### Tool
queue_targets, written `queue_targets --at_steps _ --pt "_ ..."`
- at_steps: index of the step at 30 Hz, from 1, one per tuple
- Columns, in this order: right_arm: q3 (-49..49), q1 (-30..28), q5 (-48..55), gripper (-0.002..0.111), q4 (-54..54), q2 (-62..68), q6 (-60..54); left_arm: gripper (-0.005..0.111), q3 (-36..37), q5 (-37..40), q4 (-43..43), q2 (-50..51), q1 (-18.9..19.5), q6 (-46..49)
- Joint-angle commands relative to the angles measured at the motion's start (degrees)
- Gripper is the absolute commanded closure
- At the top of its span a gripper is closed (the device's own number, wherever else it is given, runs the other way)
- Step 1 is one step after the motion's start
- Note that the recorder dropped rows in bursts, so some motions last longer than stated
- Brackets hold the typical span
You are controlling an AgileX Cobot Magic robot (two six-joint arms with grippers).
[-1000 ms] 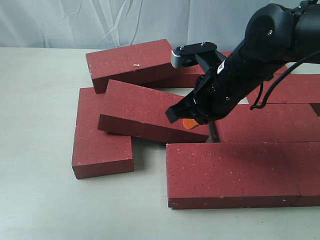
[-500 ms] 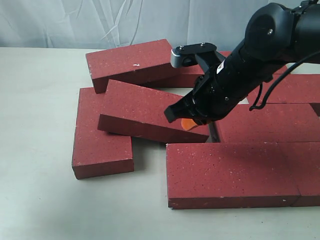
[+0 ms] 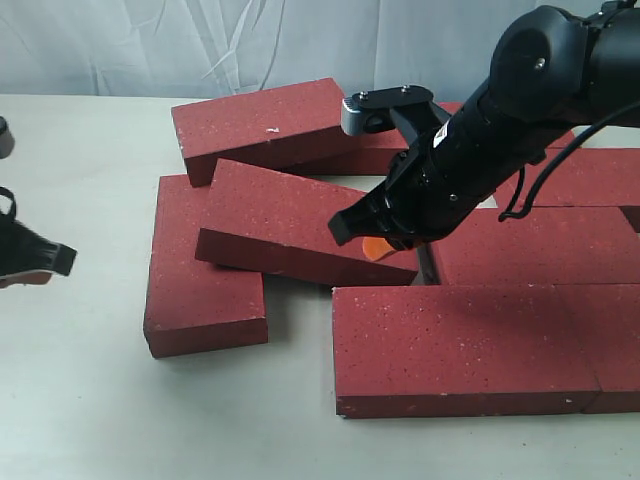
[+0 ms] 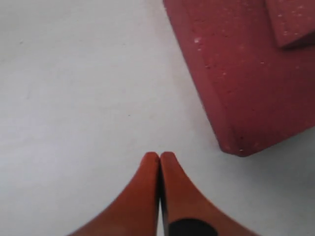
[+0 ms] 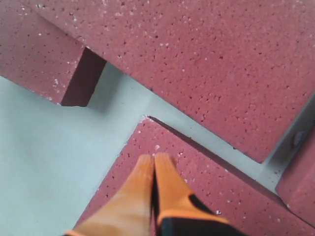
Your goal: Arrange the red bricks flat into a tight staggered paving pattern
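On wrist views, left tool (image 4: 159, 158), right tool (image 5: 154, 160) closed, empty; exterior alone shows middle brick (image 3: 285, 215) tilted.

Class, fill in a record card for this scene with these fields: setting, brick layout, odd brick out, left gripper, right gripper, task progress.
setting: pale table carrying red bricks
brick layout: front bricks flat and close together; gaps behind them
odd brick out: tilted brick, leaning across the left brick
left gripper: fingers closed, empty, over the table beside the left brick
right gripper: fingers closed, empty, at the tilted brick's lower end; contact unclear
task progress: paving pattern not yet finished
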Motion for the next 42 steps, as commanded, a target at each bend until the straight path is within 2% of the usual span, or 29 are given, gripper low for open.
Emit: queue_targets --at_steps 1,5,14,21,29,35,42 --pt "-0.3 0.1 -0.3 0.109 -0.1 0.0 -0.2 0.107 -1.8 -2.5 -1.0 3.5 -6.2 0.0" --pt "-0.3 0.1 -0.4 0.109 -0.2 0.0 -0.2 0.107 -4.0 -4.0 -2.5 7.3 -10.4 0.0" --pt "-0.3 0.1 -1.3 0.109 -0.5 0.0 -0.2 0.107 -6.6 -5.0 -5.1 14.0 -15.9 0.0" --pt "-0.3 0.1 -3.0 0.109 -0.5 0.0 1.8 0.107 -9.0 -6.2 -6.8 14.6 -20.4 0.0" --pt "-0.3 -5.9 -3.6 0.109 -0.2 0.0 5.4 0.107 -12.2 -11.0 -7.2 15.0 -26.5 0.0" --pt "-0.3 -10.3 -3.6 0.109 -0.3 0.0 5.5 0.107 -15.5 -11.6 -7.0 20.3 -29.5 0.2" --pt "-0.3 -10.2 -3.5 0.109 -0.5 0.0 5.5 0.107 -18.3 -12.0 -7.4 27.5 -33.5 0.2"
